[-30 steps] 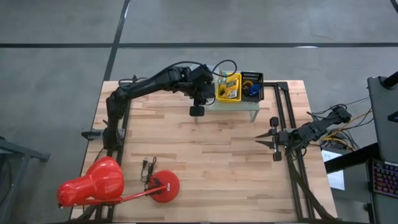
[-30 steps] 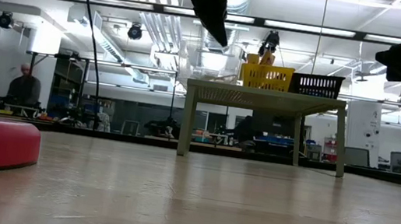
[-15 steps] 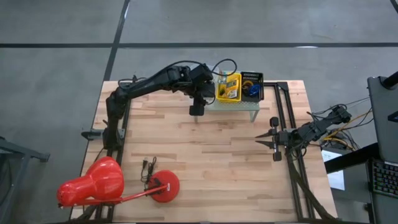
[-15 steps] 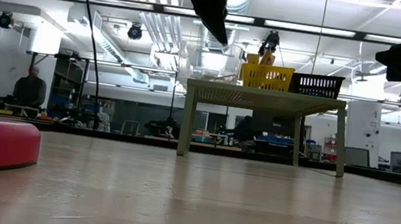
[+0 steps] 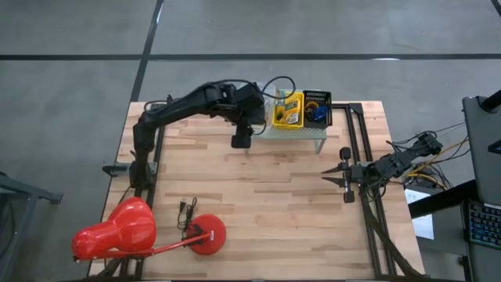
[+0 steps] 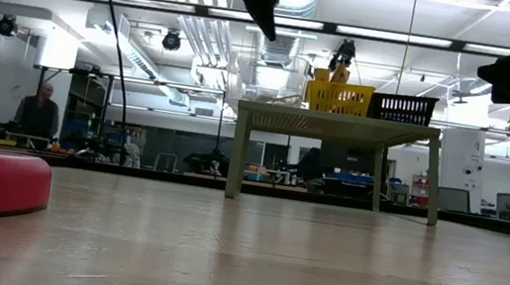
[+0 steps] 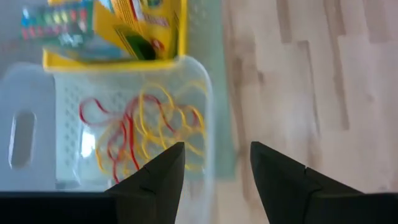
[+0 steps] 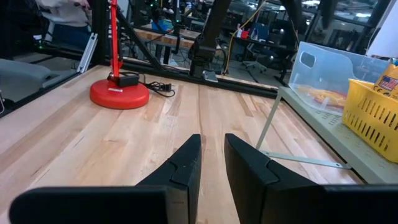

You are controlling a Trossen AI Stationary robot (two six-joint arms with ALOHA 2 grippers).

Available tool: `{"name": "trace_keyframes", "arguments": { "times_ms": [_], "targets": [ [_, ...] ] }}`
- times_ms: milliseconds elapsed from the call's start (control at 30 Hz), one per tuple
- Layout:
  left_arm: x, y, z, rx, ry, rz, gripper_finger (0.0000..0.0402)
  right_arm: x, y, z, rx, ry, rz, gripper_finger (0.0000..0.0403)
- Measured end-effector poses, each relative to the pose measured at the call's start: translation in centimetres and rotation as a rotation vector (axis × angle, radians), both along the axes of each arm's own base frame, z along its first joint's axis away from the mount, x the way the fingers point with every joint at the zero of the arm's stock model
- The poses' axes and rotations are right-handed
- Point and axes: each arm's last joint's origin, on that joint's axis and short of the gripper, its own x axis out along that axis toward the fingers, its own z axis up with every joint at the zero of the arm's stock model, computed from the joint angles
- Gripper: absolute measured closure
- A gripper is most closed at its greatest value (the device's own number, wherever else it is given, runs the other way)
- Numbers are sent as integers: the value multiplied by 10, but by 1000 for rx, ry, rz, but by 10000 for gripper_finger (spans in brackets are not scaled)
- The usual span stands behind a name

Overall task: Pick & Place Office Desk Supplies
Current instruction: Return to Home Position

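Supplies are all binned on the mint-green shelf (image 5: 291,131), upper middle of the high view, so we judge the sorting done and only the parking left. In a row on the shelf: transparent bin (image 7: 34,118) at the left end holding red and yellow rubber bands (image 7: 149,124), yellow bin (image 5: 288,110) in the middle with crayon boxes (image 7: 137,25), black bin (image 5: 317,108) on the right with something blue in it, too small to name. Bins sit side by side, probably so the shelf takes all three. Left gripper (image 5: 240,141) hangs above the table just lower-left of the shelf's left end, near the transparent bin; in its wrist view the fingers are about half open, released, nothing between them, touching nothing. Right gripper (image 5: 333,175) waits at the right middle of the high view, well apart from the shelf, fingers barely parted and empty. Red desk lamp (image 5: 133,231) lies lower left, out of the way.
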Motion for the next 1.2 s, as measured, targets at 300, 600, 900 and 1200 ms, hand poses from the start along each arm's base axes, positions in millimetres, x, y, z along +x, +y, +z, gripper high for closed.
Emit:
{"name": "trace_keyframes", "arguments": {
  "times_ms": [300,600,900,1200],
  "targets": [
    [-22,-23,26,-41,-86,80,213,0,0,0,0,0,0,335],
    [-41,-18,8,86,-9,324,213,0,0,0,0,0,1,335],
    [-79,-12,-22,132,-87,395,214,0,0,0,0,0,1,335],
    [-124,5,-44,165,-296,342,221,0,0,0,0,0,1,335]
  ]
}}
